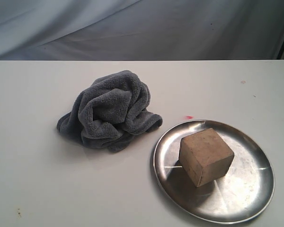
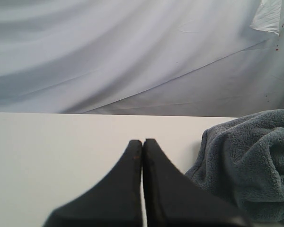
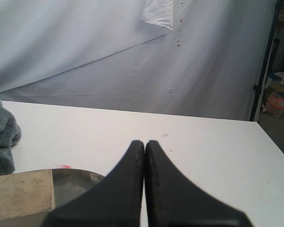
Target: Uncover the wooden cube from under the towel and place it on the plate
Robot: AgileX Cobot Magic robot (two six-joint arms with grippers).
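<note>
The wooden cube (image 1: 206, 155) stands bare on the round silver plate (image 1: 252, 191) at the front right of the white table. The dark grey towel (image 1: 109, 111) lies crumpled in a heap to the plate's left, apart from it. Neither arm shows in the exterior view. In the left wrist view my left gripper (image 2: 142, 141) is shut and empty over the table, with the towel (image 2: 253, 161) beside it. In the right wrist view my right gripper (image 3: 145, 142) is shut and empty, with the cube (image 3: 20, 194), the plate (image 3: 75, 184) and a bit of towel (image 3: 1, 137) off to one side.
A grey cloth backdrop (image 1: 142, 28) hangs behind the table's far edge. A small red mark (image 1: 189, 117) sits on the table just beyond the plate. A stand and clutter (image 3: 278, 94) lie past the table's side.
</note>
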